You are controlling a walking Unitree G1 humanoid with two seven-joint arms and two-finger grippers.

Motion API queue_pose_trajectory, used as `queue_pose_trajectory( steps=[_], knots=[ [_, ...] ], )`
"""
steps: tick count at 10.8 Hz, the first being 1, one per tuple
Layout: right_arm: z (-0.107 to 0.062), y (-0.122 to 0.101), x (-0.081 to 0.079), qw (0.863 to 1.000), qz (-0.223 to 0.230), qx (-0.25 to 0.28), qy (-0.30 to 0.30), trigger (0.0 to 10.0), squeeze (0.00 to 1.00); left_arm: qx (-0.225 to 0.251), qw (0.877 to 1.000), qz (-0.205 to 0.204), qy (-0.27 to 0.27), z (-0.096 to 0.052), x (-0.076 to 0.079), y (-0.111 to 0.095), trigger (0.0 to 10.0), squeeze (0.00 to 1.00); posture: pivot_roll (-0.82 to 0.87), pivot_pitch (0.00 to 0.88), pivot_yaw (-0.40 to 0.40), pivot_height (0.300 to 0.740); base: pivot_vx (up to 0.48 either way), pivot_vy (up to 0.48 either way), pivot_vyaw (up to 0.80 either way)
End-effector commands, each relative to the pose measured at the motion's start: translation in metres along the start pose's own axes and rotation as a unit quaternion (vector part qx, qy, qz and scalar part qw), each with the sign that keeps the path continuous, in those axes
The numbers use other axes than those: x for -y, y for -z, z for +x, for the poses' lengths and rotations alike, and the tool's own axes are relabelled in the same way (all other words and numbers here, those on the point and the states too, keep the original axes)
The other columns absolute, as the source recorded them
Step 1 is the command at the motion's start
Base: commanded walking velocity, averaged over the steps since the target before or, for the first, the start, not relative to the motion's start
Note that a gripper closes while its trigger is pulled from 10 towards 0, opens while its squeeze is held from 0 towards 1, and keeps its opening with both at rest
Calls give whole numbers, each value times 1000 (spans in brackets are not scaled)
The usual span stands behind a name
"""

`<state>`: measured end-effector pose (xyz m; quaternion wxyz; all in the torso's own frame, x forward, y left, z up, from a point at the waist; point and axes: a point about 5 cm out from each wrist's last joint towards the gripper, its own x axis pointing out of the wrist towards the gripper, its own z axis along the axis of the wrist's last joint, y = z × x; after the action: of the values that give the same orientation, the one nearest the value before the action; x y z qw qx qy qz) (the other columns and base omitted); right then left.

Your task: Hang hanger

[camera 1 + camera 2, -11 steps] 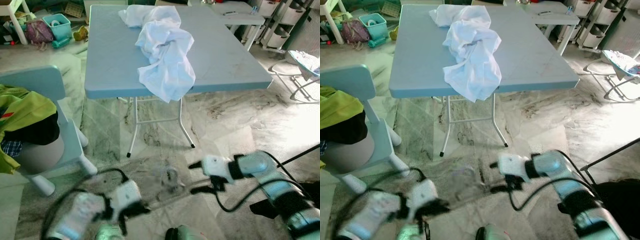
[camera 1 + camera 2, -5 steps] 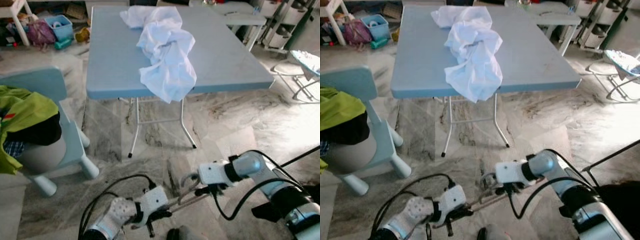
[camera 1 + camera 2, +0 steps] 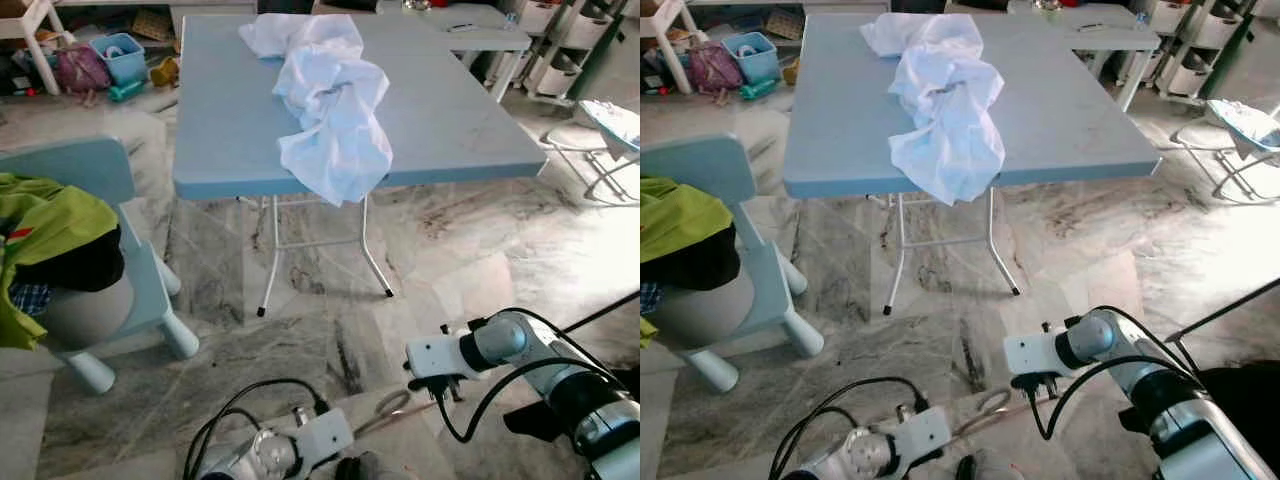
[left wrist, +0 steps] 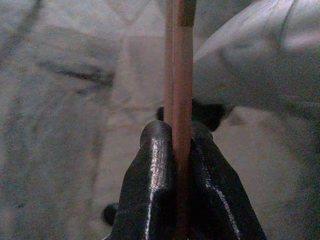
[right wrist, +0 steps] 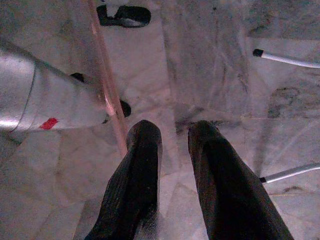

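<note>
A thin pinkish hanger (image 3: 392, 407) lies low over the marble floor in front of me, its hook end curling up between my two arms. My left gripper (image 4: 175, 134) is shut on the hanger's bar (image 4: 182, 100), which runs straight out between the fingers. That left gripper's white wrist (image 3: 318, 436) sits at the bottom centre. My right gripper (image 5: 175, 131) points down at the floor, open, with nothing between its fingers. The hanger bar (image 5: 107, 95) passes just beside one of its fingers (image 5: 137, 165). The right wrist (image 3: 436, 356) hangs right of the hook.
A blue folding table (image 3: 225, 130) stands ahead with a crumpled white shirt (image 3: 335, 110) draped over its front edge. A pale blue chair (image 3: 95, 170) carrying green clothes (image 3: 50, 225) is at the left. A bouncer seat (image 3: 610, 130) and a black rod (image 3: 600, 310) are at the right.
My right gripper has sunk a little, still just right of the hanger's hook. The left arm has sunk lower and toward the centre, still holding the hanger.
</note>
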<state>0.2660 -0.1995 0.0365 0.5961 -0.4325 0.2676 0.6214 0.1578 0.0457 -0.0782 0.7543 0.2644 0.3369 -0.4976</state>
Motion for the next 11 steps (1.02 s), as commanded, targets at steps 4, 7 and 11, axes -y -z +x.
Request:
queue_pose_trajectory(
  steps=[4, 7, 11],
  knots=[
    [-32, 13, 44, 962, 28, -26, 269, 10000, 0, 74, 931, -73, -349, -21, -48, -14, 10000, 0, 95, 81, -93, 740, 0, 0, 0],
    [-41, 23, 53, 910, 68, -40, 406, 10000, 0, 141, 841, -7, -523, -156, -188, 25, 10000, 0, 93, 81, -101, 740, 0, 0, 0],
    [-43, 25, 56, 891, 85, -37, 444, 10000, 647, 176, 929, -95, -312, -134, -160, 11, 10000, 0, 95, 71, -94, 740, 0, 0, 0]
  ],
)
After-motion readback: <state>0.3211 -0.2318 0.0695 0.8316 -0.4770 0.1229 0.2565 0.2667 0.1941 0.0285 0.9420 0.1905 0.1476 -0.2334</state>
